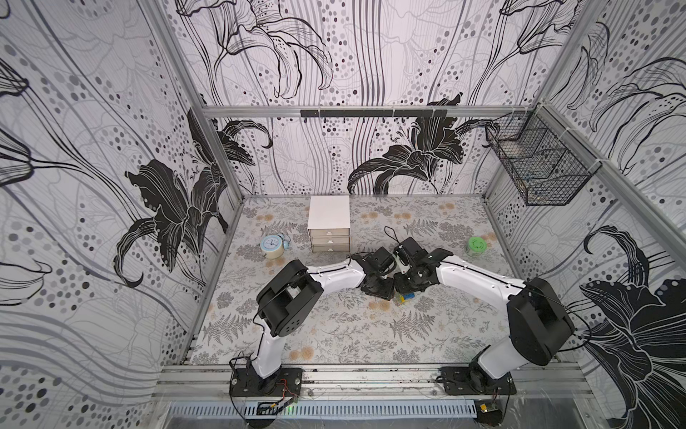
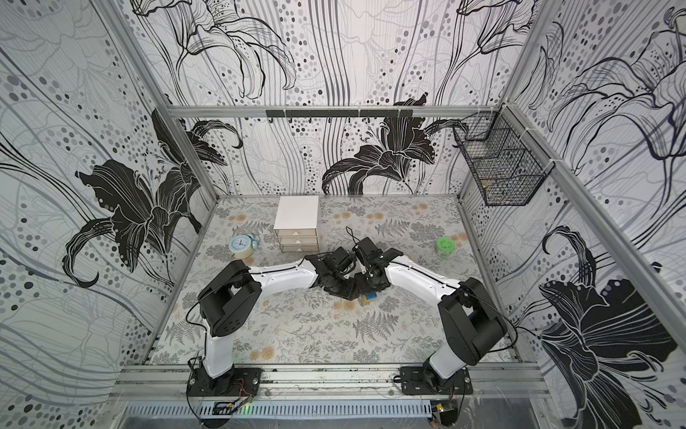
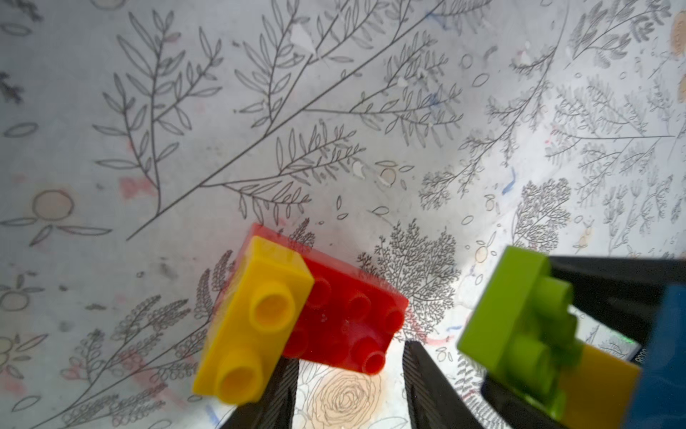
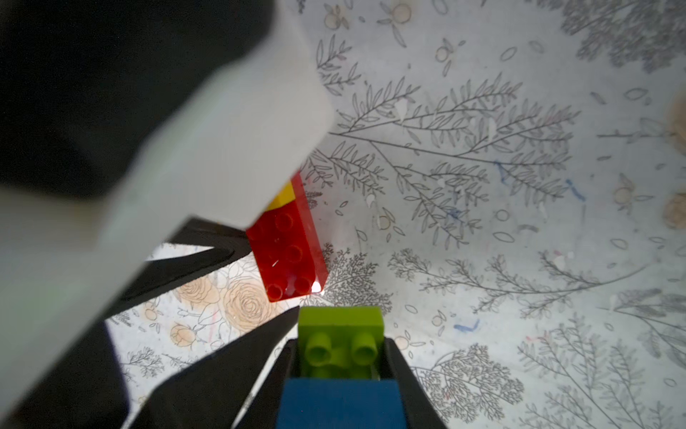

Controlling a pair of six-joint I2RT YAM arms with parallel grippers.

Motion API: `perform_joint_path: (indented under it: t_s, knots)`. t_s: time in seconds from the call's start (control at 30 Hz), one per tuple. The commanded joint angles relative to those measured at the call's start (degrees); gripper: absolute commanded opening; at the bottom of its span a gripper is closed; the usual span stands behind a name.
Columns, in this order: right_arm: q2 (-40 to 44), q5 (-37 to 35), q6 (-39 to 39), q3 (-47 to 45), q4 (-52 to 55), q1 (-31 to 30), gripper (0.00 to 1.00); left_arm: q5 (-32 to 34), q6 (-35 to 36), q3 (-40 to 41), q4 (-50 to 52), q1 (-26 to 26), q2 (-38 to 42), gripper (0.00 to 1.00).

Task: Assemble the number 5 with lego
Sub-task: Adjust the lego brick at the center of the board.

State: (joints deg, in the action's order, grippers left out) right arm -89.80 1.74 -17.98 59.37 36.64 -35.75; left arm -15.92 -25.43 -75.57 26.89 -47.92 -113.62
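Left gripper (image 3: pixel 350 349): its fingers (image 3: pixel 427 386) stand partly apart, at a middling gap.
Left contact: one end of the red brick (image 3: pixel 349 319) lies between the fingertips. Whether they pinch it cannot be told.
Red brick: a yellow brick (image 3: pixel 256 327) is pressed onto its far end, studs showing.
Right gripper (image 4: pixel 339 341): its fingers (image 4: pixel 408 390) stand narrow and clamp the sides of the green-yellow-blue stack (image 4: pixel 341 334).
Stack: its green end points toward the red brick and sits just beside it, apart.
Place: in both top views the stack (image 1: pixel 407 297) (image 2: pixel 370 297) is in front of the white drawer box (image 1: pixel 329 217), off to the box's right.
Left arm (image 1: pixel 334 275): elbow raised, forearm angled inward, wrist tipped down at the table (image 1: pixel 334 334).
Right arm (image 1: pixel 475 282): mirrors it, and the two wrists nearly meet in front of the box.
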Motion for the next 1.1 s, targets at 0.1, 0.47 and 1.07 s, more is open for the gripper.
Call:
perform_joint_path:
  t_s: [0.1, 0.47, 1.07]
  knots:
    - [1.00, 0.03, 1.74, 2.34, 2.59, 0.68, 0.25, -1.16, 1.52, 0.14, 0.49, -0.42, 1.94, 0.50]
    - [-4.17, 2.29, 8.77, 10.59, 6.10, 0.73, 0.25, 4.26, -0.86, 13.93, 1.37, 3.90, 16.87, 0.52]
    - [-18.60, 8.10, 24.62, 25.43, 17.05, 0.70, 0.26, 5.63, -0.32, 21.90, 0.53, 11.97, 24.93, 0.52]
